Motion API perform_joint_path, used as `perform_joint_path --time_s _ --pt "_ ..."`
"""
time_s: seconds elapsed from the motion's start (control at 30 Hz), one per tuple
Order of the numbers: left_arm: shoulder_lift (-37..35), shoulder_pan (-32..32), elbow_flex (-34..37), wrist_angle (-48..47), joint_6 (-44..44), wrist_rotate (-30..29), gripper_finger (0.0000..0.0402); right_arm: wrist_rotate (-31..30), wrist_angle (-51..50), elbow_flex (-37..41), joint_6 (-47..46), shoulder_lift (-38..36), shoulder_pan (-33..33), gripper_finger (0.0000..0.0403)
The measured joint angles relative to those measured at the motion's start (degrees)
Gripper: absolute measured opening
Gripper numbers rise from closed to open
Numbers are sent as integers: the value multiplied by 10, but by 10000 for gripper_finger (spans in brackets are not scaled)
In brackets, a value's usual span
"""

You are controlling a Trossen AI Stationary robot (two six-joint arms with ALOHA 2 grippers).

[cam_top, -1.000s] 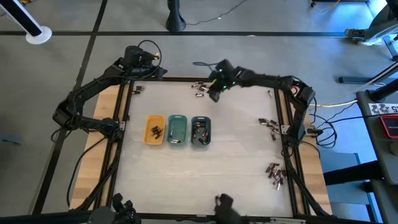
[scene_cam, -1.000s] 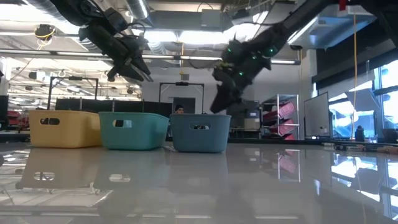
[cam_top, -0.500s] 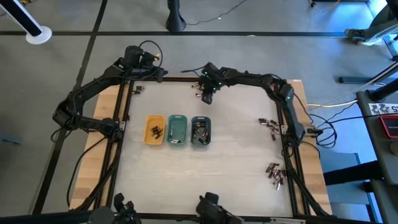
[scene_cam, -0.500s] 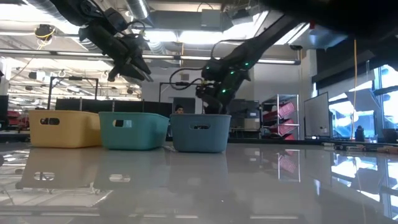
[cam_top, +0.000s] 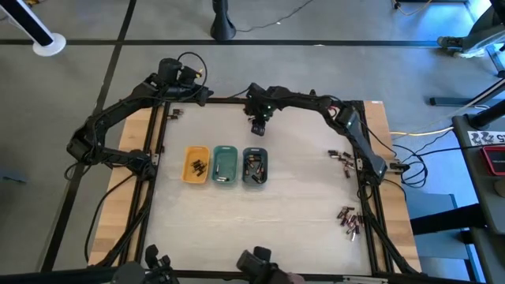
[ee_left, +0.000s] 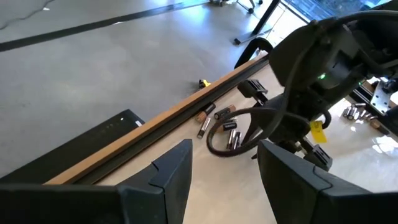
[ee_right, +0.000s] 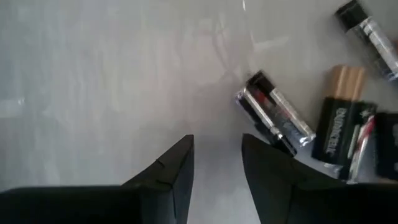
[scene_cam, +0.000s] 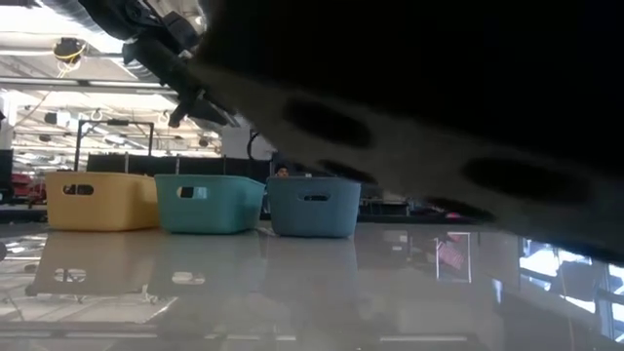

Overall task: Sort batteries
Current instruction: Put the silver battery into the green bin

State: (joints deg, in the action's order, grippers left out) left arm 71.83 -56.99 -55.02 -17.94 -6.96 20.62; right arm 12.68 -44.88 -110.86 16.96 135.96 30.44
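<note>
Two jaws open nr batteries (ee_right: 273, 118).

The right hand (ee_right: 216, 163) is seen low over the pale bench (ee_right: 93, 68), its fingers parted around nothing. Several batteries (ee_right: 277, 118) are clustered just beside it, lying flat.

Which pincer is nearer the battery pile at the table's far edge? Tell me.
Right. The right pincer hovers just beside the battery pile; the left pincer hangs off toward the far-left corner.
</note>
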Motion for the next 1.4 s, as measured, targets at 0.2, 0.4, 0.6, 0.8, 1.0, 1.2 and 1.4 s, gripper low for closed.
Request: perform_joint_path --time_s 0.2,0.4,0.6,0.8,1.0,1.2,1.4 --pt "0 0 0 1 5 0 170 -6 -38 -35 -14 17 -1 132" --pt "0 0 0 1 10 0 170 -12 -58 -42 -11 18 -5 107" --pt "0 0 0 1 14 0 170 45 -132 -94 0 20 5 95" --pt "0 -1 0 2 19 0 170 45 -97 -127 32 18 7 90" --pt "0 -1 0 2 26 0 170 19 -75 -124 74 33 7 90" --pt "0 -1 0 1 26 0 170 8 -62 -131 73 46 20 90" --pt "0 -1 0 1 15 0 170 5 -106 -130 77 53 27 90"
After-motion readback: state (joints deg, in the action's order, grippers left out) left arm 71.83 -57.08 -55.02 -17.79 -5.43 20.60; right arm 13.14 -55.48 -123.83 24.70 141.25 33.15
